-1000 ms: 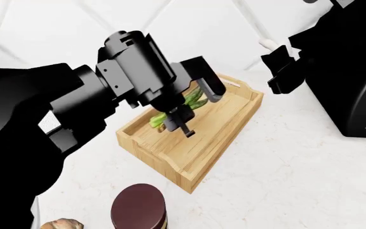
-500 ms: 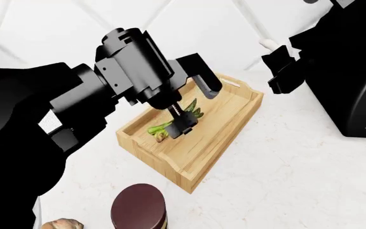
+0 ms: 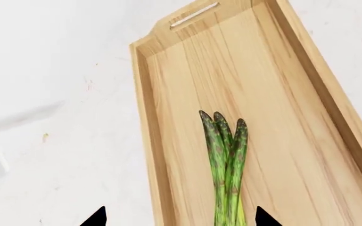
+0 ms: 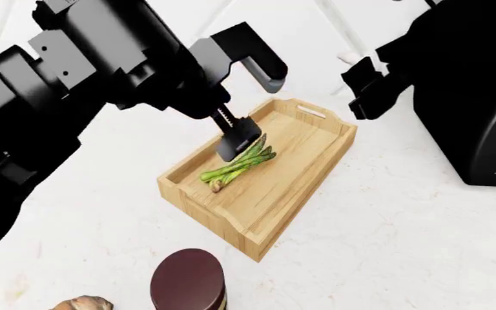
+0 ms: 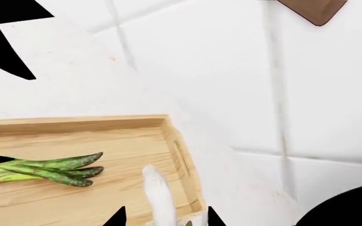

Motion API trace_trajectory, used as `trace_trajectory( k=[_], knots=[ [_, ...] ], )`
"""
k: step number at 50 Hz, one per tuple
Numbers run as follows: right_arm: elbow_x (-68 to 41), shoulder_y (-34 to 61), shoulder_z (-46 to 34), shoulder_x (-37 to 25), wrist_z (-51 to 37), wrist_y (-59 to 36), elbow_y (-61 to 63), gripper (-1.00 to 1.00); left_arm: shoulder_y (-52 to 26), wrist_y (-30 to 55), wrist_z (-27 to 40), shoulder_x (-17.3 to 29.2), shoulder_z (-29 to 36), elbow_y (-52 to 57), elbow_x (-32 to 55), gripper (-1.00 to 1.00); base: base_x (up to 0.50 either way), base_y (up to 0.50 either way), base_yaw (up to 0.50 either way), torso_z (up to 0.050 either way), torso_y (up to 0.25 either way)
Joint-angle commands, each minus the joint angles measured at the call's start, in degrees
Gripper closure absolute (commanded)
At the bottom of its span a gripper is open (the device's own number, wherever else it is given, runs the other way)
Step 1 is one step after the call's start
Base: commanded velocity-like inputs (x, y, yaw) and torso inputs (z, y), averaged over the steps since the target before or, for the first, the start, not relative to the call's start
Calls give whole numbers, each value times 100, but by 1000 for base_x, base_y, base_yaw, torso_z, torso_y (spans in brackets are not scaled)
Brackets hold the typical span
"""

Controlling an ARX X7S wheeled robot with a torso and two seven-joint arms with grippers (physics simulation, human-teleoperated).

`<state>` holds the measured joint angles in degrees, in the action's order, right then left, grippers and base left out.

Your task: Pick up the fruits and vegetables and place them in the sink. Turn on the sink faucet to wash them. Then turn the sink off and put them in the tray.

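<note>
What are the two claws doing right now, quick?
Left gripper: open, above the asparagus lying in the tray.
Right gripper: shut on a whitish stick-like piece, near the tray's far end.

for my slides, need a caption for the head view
Left gripper open above asparagus bunch lying in the wooden tray.

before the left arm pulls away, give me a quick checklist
1. Asparagus lying flat inside the tray: ok.
2. Left gripper open, nothing held: ok.
3. Left fingers clear above the stalks: ok.
4. Right gripper holding a white piece, possibly the garlic: cannot tell.
5. Jar standing clear of the tray: ok.
6. Faucet off: cannot tell, not in view.
</note>
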<state>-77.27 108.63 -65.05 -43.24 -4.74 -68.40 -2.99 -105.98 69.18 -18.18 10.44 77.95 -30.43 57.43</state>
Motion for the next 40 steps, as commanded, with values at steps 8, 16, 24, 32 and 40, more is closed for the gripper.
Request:
trace_trajectory(
  k=[8, 16, 24, 32, 40],
  knots=[
    [882, -71, -624, 817, 1173, 407, -1058, 100, -155, 448, 755, 922, -538, 1145, 503, -100, 0, 0, 0, 0, 0],
    [1222, -72, -908, 1146, 1595, 558, -1522, 100, -163, 464, 821, 998, -590, 1196, 549, -100, 0, 0, 0, 0, 0],
    [1548, -50, -1123, 1529, 1895, 736, -2154, 100, -127, 473, 882, 1022, -606, 1224, 580, -100, 0, 0, 0, 0, 0],
    [1964, -76, -1508, 2025, 2328, 925, -2830, 100, -130, 490, 923, 1041, -632, 1273, 623, -100, 0, 0, 0, 0, 0],
    [2205, -111, -1722, 2342, 2663, 1108, -3308, 100, -165, 505, 943, 1036, -643, 1281, 644, -100, 0, 0, 0, 0, 0]
  ],
)
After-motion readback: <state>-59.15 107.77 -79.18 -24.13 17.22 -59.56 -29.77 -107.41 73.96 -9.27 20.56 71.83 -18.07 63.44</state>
